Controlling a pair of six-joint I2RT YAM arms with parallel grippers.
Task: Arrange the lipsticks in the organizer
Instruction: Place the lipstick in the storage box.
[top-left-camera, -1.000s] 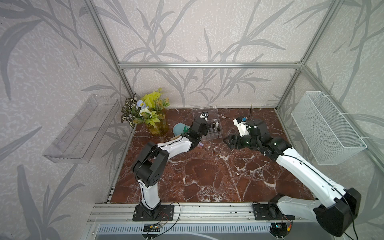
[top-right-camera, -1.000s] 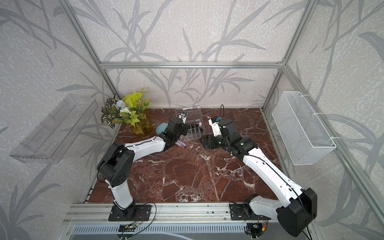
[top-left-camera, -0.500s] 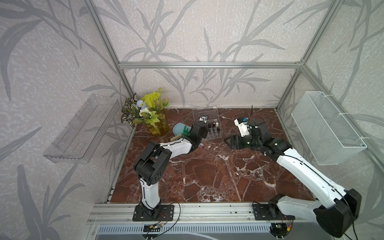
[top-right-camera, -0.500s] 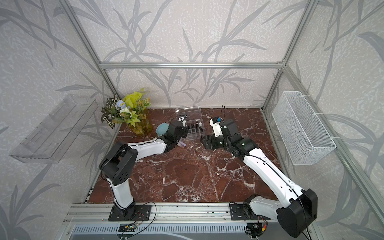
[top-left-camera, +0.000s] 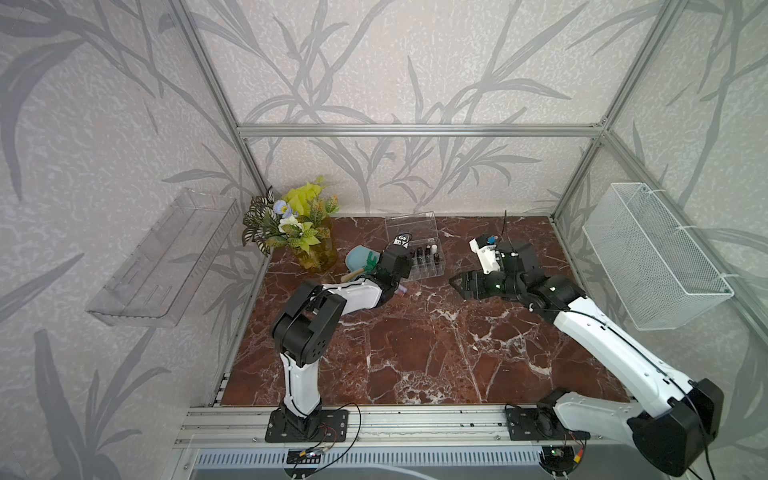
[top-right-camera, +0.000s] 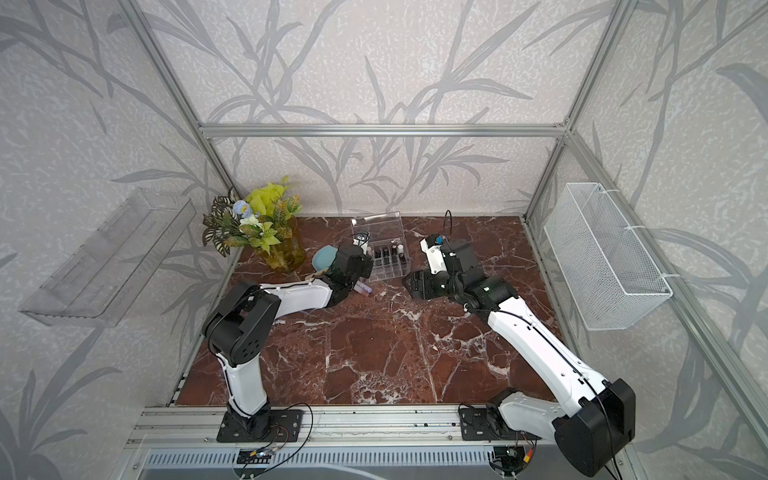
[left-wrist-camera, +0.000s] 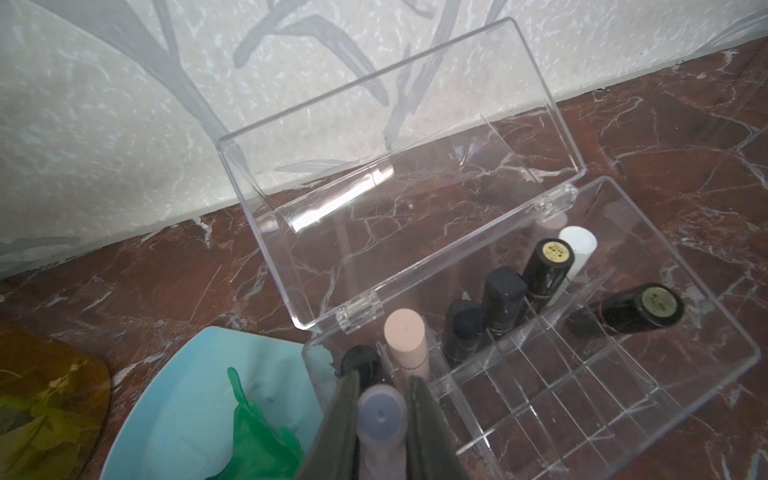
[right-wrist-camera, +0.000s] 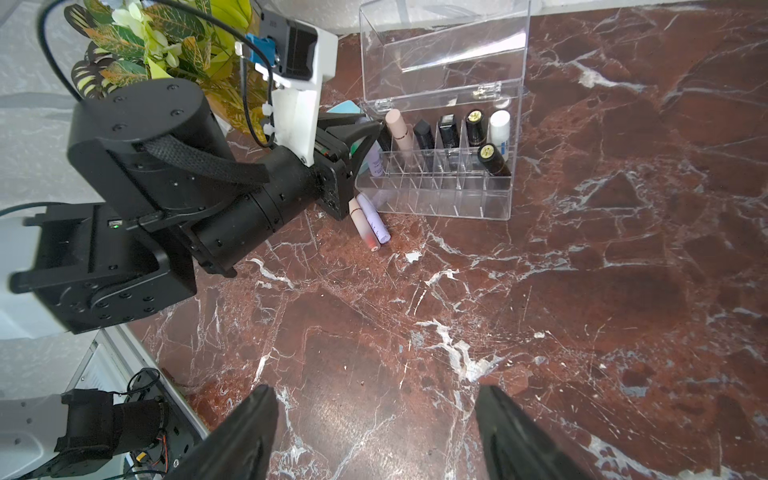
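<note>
The organizer (top-left-camera: 419, 259) (top-right-camera: 386, 259), a clear gridded box with its lid up, stands at the back of the table. In the left wrist view its back row (left-wrist-camera: 540, 395) holds a pale pink lipstick (left-wrist-camera: 405, 340), several black ones and a white one (left-wrist-camera: 577, 249). One black lipstick (left-wrist-camera: 642, 309) stands a row nearer. My left gripper (left-wrist-camera: 383, 380) (right-wrist-camera: 365, 133) is shut on a lilac lipstick (left-wrist-camera: 381, 419) at the organizer's left end. Two loose lipsticks, pale pink (right-wrist-camera: 362, 224) and lilac (right-wrist-camera: 374, 220), lie beside the box. My right gripper (right-wrist-camera: 374, 392) (top-left-camera: 457, 282) is open and holds nothing, to the organizer's right.
A teal bowl (left-wrist-camera: 187, 415) with a green toy rake (left-wrist-camera: 253, 432) sits left of the organizer, beside a plant in a yellow vase (top-left-camera: 309, 245). A white wire basket (top-left-camera: 652, 257) hangs on the right wall and a clear tray (top-left-camera: 162, 262) on the left wall.
My left arm has shifted slightly at the organizer's left end, still holding the lilac lipstick. The right arm has hardly moved.
</note>
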